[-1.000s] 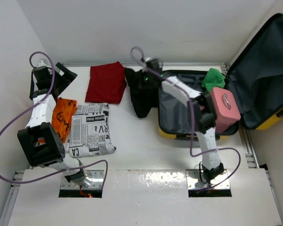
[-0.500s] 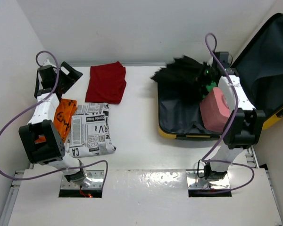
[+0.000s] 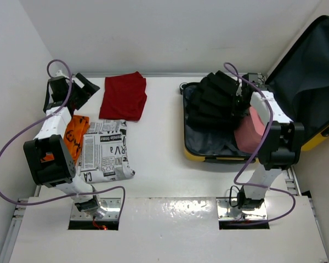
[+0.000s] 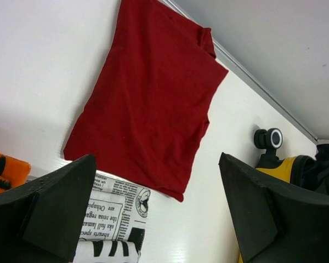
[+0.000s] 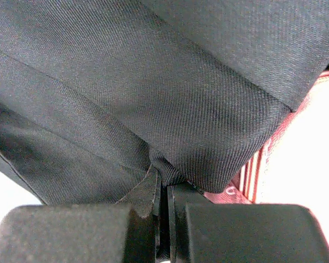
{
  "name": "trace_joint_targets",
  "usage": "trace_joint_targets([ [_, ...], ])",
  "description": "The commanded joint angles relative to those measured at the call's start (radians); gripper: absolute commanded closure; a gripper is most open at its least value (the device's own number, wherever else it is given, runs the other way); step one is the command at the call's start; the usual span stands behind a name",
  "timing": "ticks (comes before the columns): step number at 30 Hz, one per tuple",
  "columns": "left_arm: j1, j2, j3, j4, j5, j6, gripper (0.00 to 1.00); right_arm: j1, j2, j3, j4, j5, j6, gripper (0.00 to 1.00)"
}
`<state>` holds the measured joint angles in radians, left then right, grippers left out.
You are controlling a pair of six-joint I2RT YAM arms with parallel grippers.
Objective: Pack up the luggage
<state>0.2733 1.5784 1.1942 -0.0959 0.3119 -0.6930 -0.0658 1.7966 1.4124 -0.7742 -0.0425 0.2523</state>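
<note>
R gripper (image 5: 161, 189), clamped on black garment (image 3: 214, 101), now has it over the luggage (image 3: 310, 71), off the table, so just release left; L gripper (image 4: 159, 189) gapes idle.

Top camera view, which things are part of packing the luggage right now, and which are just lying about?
In the job: luggage, open; black garment, pinched in the right gripper over it; pink case inside.
Lying about on the table, untouched: red shirt; newsprint-pattern cloth; orange cloth.
</note>
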Motion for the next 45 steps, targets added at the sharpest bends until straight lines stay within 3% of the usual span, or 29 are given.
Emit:
trace_joint_targets([
  [1,-0.016,-0.008,0.042,0.03,0.015,0.006,0.0,0.038,0.001,0.034,-0.077,0.131,-0.131,1.0],
  [6,-0.035,-0.008,0.042,0.03,0.015,0.039,0.0,0.125,-0.008,0.036,-0.022,0.252,-0.347,1.0],
  [13,-0.045,0.023,0.071,0.009,0.006,0.059,0.0,0.233,-0.051,-0.061,0.03,0.289,-0.646,1.0],
  [19,-0.045,0.034,0.081,0.009,0.006,0.059,0.0,0.253,-0.025,-0.05,-0.026,0.311,-0.706,1.0],
  [20,-0.045,0.034,0.081,0.009,0.006,0.059,0.0,0.258,-0.013,-0.044,-0.04,0.32,-0.699,1.0],
  [22,-0.045,0.043,0.09,0.009,0.006,0.059,0.0,0.254,-0.012,-0.003,-0.056,0.293,-0.685,0.83],
  [25,-0.045,0.043,0.09,0.009,0.016,0.059,0.0,0.258,-0.048,0.036,-0.021,0.228,-0.699,0.73],
  [27,-0.045,0.052,0.099,0.009,0.027,0.059,0.0,0.258,-0.077,0.084,0.012,0.187,-0.668,0.55],
  [32,-0.054,0.052,0.099,0.019,0.059,0.059,0.0,0.236,-0.1,0.194,0.121,0.096,-0.436,0.57],
  [35,-0.054,0.052,0.099,0.03,0.07,0.059,0.0,0.225,-0.102,0.166,0.309,0.179,-0.339,0.59],
  [38,-0.054,0.052,0.099,0.041,0.07,0.059,0.0,0.21,-0.071,0.16,0.393,0.277,-0.26,0.62],
  [45,-0.063,0.061,0.099,0.05,0.061,0.041,0.0,0.138,0.108,0.211,0.426,0.302,-0.128,0.7],
])
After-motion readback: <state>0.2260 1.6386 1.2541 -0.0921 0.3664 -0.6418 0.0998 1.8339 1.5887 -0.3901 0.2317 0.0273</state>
